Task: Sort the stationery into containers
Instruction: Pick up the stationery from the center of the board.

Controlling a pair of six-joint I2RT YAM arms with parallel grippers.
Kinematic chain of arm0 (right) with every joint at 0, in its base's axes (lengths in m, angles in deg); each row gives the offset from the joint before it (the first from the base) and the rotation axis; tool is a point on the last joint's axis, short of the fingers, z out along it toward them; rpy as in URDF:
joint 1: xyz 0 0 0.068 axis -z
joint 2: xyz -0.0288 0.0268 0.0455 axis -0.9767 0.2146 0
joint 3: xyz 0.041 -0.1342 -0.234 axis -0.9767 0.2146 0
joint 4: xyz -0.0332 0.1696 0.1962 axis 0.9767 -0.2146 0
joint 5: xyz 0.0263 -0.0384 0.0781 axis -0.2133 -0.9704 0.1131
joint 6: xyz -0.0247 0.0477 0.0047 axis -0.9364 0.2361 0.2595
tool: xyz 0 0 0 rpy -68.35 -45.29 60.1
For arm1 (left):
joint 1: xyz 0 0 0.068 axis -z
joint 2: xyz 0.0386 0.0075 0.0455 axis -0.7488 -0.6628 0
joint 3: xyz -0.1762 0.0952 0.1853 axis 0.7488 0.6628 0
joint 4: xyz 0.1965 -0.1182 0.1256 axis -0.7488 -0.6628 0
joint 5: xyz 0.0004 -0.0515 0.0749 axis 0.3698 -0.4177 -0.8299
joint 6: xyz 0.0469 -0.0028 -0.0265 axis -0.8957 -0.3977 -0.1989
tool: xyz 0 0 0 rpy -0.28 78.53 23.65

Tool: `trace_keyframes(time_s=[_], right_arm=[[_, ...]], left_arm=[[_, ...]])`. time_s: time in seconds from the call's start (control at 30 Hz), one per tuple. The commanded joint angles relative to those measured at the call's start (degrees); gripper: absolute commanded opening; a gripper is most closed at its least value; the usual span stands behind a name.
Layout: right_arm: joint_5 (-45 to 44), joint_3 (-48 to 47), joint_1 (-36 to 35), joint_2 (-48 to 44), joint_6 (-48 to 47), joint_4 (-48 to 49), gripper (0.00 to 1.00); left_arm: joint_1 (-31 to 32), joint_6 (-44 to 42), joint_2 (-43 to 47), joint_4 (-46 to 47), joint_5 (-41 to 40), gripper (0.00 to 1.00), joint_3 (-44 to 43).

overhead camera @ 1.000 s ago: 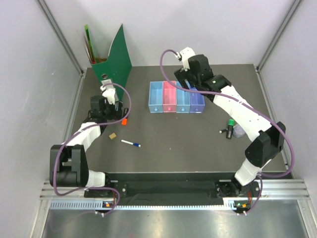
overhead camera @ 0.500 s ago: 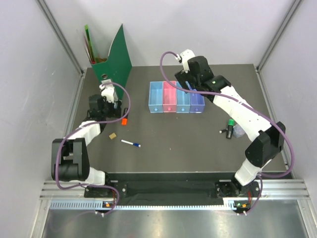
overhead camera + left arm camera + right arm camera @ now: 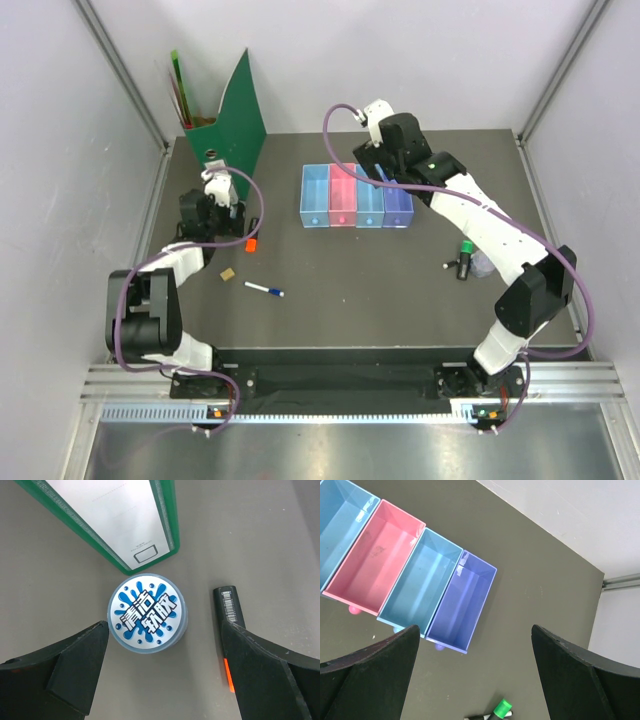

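Left pincer [image 3: 164, 631] is spread wide over the bluish disc [image 3: 147, 616], which lies flat on the tabletop [image 3: 350, 270] just beside the green file holder [image 3: 125, 525]. The highlighter [image 3: 231, 612] is by its right finger. Right pincer [image 3: 475, 629] is also apart, above the trays [image 3: 395, 575], roughly over the purple tray [image 3: 462, 607]. Green-capped marker [image 3: 502, 709] and white pen [image 3: 264, 290] lie loose on the tabletop.

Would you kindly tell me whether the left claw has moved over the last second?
Yes. The left claw has crept slightly leftward and farther from the arm bases, toward the tall green file holder, which has stayed put.
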Motion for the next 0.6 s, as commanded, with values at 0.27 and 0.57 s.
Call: trace_keyframes(time_s=[0.27, 0.57], right_arm=[[-1.23, -0.38, 0.43, -1.9, 0.59, 0.67, 0.93], [-1.23, -1.0, 0.34, -1.46, 1.03, 0.58, 0.93]], left_arm=[[-1.39, -0.85, -4.09, 4.78, 1.46, 0.99, -1.81], [-1.56, -0.76, -5.15, 3.46, 1.9, 0.88, -3.31]])
